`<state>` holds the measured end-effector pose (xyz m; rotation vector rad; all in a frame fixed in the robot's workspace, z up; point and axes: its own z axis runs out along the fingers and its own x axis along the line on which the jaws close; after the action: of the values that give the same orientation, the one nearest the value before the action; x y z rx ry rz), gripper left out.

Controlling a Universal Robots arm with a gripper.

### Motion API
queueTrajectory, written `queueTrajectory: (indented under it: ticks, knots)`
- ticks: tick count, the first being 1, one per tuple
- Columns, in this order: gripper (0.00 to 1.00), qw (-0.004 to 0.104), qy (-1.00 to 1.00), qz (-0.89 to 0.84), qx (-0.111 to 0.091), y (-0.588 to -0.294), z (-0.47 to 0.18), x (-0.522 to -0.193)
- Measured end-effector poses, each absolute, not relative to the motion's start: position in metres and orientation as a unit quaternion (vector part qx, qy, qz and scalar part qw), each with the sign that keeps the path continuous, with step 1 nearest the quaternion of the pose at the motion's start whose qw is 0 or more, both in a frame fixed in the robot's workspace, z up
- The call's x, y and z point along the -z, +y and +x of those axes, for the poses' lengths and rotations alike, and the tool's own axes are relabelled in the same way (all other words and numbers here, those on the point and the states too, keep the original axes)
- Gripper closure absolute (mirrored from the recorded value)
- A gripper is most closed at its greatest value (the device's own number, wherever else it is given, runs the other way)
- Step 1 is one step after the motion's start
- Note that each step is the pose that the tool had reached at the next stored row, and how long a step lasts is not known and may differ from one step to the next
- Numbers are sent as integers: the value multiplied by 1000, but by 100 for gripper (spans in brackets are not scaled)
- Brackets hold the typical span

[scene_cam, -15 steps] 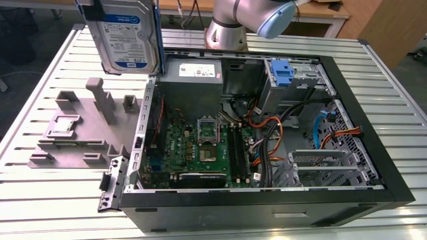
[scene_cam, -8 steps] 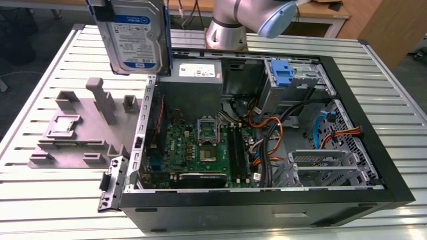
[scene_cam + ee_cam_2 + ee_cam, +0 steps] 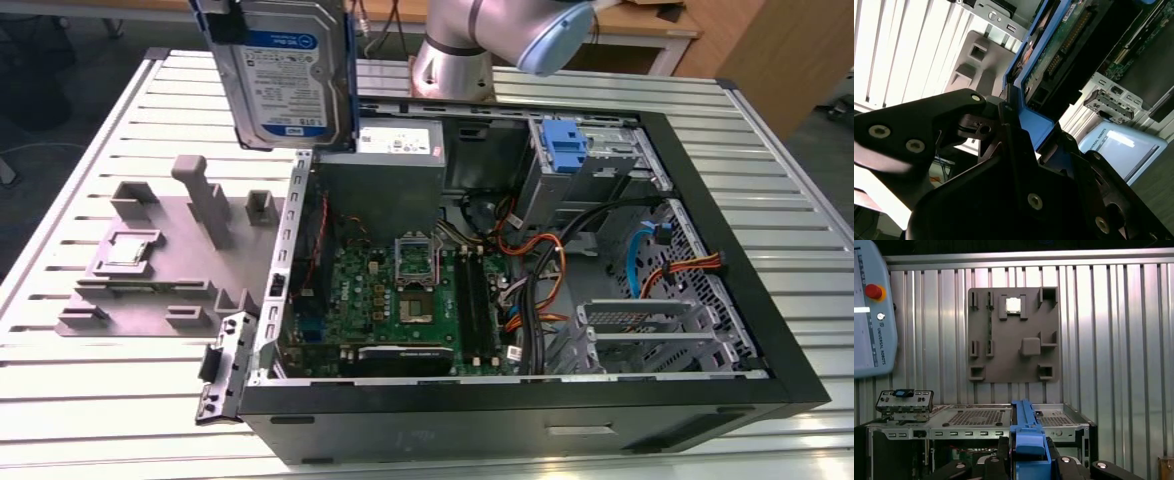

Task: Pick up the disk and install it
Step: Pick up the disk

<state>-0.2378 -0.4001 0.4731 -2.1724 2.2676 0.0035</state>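
The disk (image 3: 287, 70), a silver-grey hard drive with a white-and-blue label in a blue carrier, hangs upright in the air. In the exterior view it is above the far left corner of the open computer case (image 3: 747, 300). In the first wrist view my gripper (image 3: 1026, 454) is shut on the carrier's blue edge (image 3: 1026, 437), with a black finger (image 3: 1002, 450) on each side. The second wrist view shows the disk's green circuit-board side (image 3: 1064, 40) reaching away from the black fingers (image 3: 1009, 125).
A grey fixture plate (image 3: 160, 260) with raised holders and a small chip (image 3: 1013, 304) lies on the slatted table (image 3: 107, 130), left of the case. Inside the case are the motherboard (image 3: 400, 290), cables and a drive cage with a blue bracket (image 3: 567, 150). A teach pendant (image 3: 871, 310) lies nearby.
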Motion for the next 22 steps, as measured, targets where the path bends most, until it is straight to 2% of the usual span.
queueTrajectory:
  ticks: [22]
  knots:
    - [63, 1, 722, -692, -1, -400, -223, -473]
